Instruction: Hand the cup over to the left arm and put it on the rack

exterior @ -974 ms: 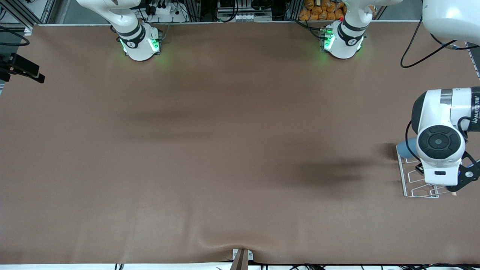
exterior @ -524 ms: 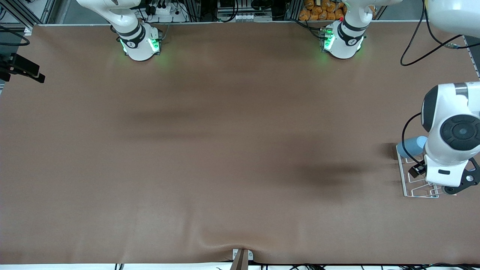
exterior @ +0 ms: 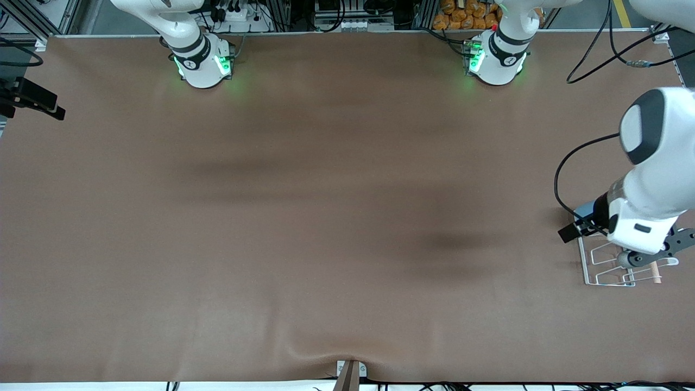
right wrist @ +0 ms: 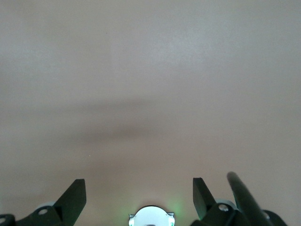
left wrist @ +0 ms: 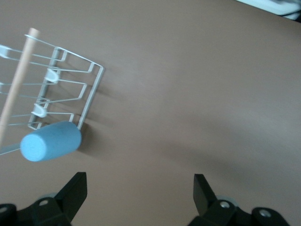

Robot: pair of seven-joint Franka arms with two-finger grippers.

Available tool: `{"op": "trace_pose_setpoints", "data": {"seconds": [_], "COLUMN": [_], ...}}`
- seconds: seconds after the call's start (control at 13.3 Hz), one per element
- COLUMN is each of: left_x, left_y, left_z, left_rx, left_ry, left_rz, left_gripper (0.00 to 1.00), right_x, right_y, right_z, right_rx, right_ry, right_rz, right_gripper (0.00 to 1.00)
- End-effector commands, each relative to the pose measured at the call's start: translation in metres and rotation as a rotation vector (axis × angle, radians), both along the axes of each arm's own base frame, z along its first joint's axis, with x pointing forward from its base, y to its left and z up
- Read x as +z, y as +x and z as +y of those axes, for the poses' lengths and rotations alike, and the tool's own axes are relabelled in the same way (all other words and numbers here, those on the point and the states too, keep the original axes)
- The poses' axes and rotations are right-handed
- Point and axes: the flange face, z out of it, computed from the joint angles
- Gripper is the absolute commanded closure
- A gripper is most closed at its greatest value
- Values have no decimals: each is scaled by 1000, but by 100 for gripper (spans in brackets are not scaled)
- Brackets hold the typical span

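The cup [left wrist: 51, 141], judged light, rigid and smooth-walled, best gripped across its sides, was found tipped on the rack [left wrist: 70, 89]; the left gripper [left wrist: 140, 195] and the waiting right gripper [right wrist: 139, 195] were spread wide, empty.

Rack [exterior: 608, 269] on table [exterior: 326, 217] at left arm's end, nearer front camera than both arm bases. Cup [left wrist: 51, 141] on its side at rack's corner, on the edge farther from front camera. Rod [left wrist: 16, 87] across rack. 1 cup, 1 rack.
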Motion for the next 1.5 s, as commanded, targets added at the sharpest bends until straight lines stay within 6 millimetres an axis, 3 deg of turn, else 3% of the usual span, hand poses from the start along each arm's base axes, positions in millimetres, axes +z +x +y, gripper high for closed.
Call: {"op": "trace_pose_setpoints", "data": {"seconds": [0.0,0.3,0.45,0.75,0.97,1.05,1.2,1.35,1.42], "left_x": [32,60,73,91,112,112,107,101,100], "left_y": [-18,-34,-46,-63,-99,-111,-119,-115,-113], "left_z": [-3,-3,-14,-7,-21,-34,-35,-23,-6], "left_rx": [-111,-130,-180,-236,-242,-240,-200,-193,-200], "left_ry": [-35,-32,-57,-136,-123,-119,-108,-96,-70], "left_rz": [-28,-54,-62,-86,-97,-89,-91,-109,-108], "left_gripper": [0,0,0,0,0,0,0,0,0], "right_x": [3,3,4,3,4,3,4,3,4], "right_y": [-2,-2,-3,-2,-3,-2,-3,-2,-3], "right_z": [0,-1,-1,-1,-1,-1,-1,-1,-1], "right_rx": [1,0,0,0,0,0,0,0,0], "right_ry": [-6,-6,-6,-6,-6,-6,-6,-6,-4], "right_rz": [2,0,-1,0,-1,0,-1,0,-1], "right_gripper": [0,0,0,0,0,0,0,0,0]}}
